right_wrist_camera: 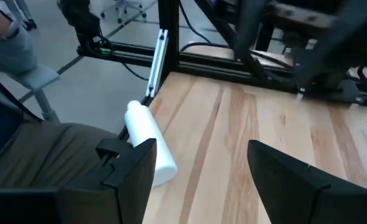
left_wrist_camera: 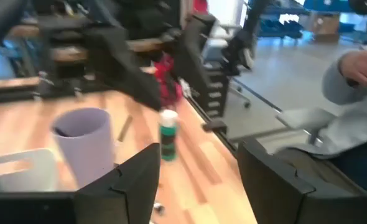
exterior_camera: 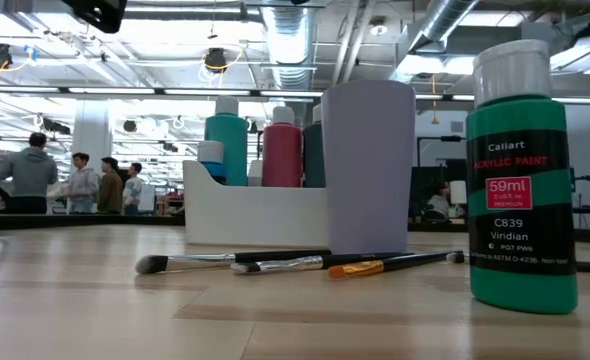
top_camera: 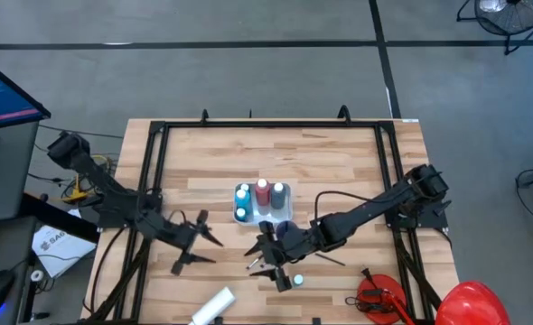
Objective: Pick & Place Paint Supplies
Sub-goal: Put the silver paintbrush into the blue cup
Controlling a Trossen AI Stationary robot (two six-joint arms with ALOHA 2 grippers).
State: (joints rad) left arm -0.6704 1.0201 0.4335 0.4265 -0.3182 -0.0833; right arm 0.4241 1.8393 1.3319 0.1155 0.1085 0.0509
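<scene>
A: Item one, the white caddy [exterior_camera: 245, 215], middle of the table [top_camera: 339, 162]. Contents?

B: Paint bottles standing upright inside. In the low view, a teal one with a white cap [exterior_camera: 226, 140], a red one with a white cap [exterior_camera: 282, 148], and a darker one mostly hidden behind the lavender cup. From above, two white caps also show on the caddy's left side. Exact total I cannot tell.

A: Adjoining container?

B: One lavender cup [exterior_camera: 367, 165], touching the caddy's end. Its contents are not visible.

A: Loose supplies?

B: One green bottle [exterior_camera: 521, 180], upright, white cap, black and red label, on the table near the front edge. Three brushes [exterior_camera: 295, 263] lying flat before the caddy, overlapping end to end: one grey-tipped, one orange-tipped, dark handles. One white bottle [top_camera: 214, 306] on its side at the front edge.

A: Tools?

B: Left gripper [top_camera: 197, 242], front-left of the caddy, fingers apart, nothing between them. Right gripper [top_camera: 271, 262], just in front of the caddy beside the green bottle, fingers likewise apart and empty.

A: Other stock?

B: One red dome [top_camera: 472, 302], off the front-right corner.
</scene>
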